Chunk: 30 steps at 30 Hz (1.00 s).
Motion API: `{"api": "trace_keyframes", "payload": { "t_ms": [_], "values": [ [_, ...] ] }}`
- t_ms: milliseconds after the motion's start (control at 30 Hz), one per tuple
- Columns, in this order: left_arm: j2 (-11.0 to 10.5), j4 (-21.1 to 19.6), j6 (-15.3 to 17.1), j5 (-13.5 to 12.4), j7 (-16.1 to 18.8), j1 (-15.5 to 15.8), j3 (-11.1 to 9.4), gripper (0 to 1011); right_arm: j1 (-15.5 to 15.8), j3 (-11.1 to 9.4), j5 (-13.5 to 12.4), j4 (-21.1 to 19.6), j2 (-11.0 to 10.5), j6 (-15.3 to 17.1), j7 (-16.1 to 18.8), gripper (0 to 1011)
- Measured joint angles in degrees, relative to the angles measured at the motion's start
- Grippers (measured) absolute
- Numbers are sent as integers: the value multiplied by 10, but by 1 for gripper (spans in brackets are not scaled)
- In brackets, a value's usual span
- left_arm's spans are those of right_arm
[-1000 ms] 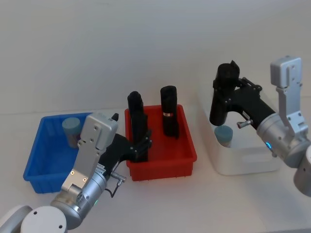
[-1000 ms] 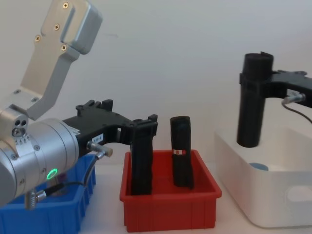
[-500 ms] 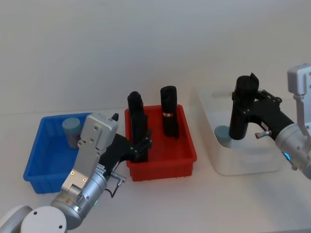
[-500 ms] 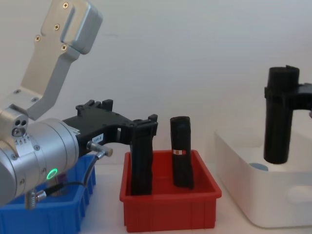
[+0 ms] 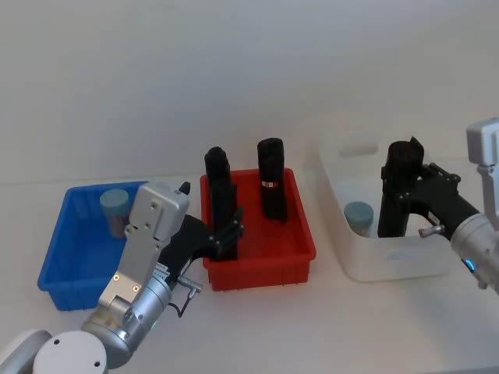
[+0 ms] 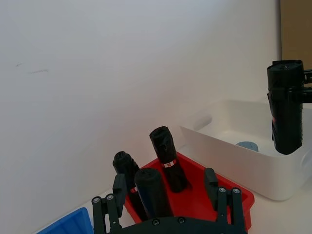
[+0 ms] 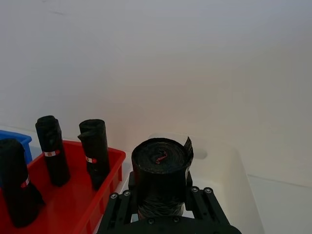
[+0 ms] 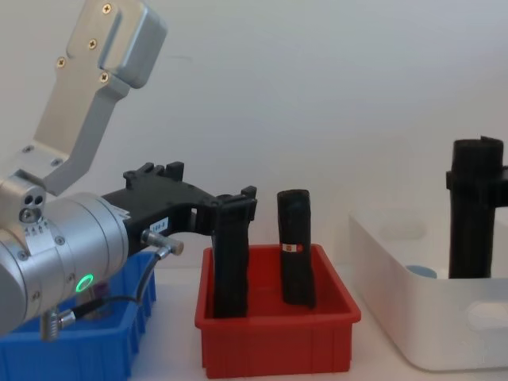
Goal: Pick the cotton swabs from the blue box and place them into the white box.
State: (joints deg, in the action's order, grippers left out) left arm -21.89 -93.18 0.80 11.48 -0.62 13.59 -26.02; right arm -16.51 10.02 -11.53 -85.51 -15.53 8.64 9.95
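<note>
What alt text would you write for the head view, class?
The right gripper lowers a black roll into the white box beside a swab tub. The left gripper is open at a roll in the red bin; another tub sits in the blue box.

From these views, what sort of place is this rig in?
Probably a lab bench set up for sorting trials: a plain white table against a bare white wall, with a blue box, red bin and white box in a row, holding only cotton swabs and black rolls.

Head looks down, chest level; both share the red bin [image 5: 261,234].
</note>
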Motion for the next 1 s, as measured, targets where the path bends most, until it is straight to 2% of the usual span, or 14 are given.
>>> {"api": "trace_keyframes", "payload": {
  "t_ms": [567, 667, 1000],
  "values": [
    [0, 0, 0, 0, 0, 0, 0, 1004, 4, -3, -1, 13, -2, -5, 0, 964],
    [0, 0, 0, 0, 0, 0, 0, 1004, 5, -3, -1, 13, -2, -8, 0, 1001],
    [0, 0, 0, 0, 0, 0, 0, 1004, 8, -3, 2, 12, -3, -17, 2, 1002]
  ]
}}
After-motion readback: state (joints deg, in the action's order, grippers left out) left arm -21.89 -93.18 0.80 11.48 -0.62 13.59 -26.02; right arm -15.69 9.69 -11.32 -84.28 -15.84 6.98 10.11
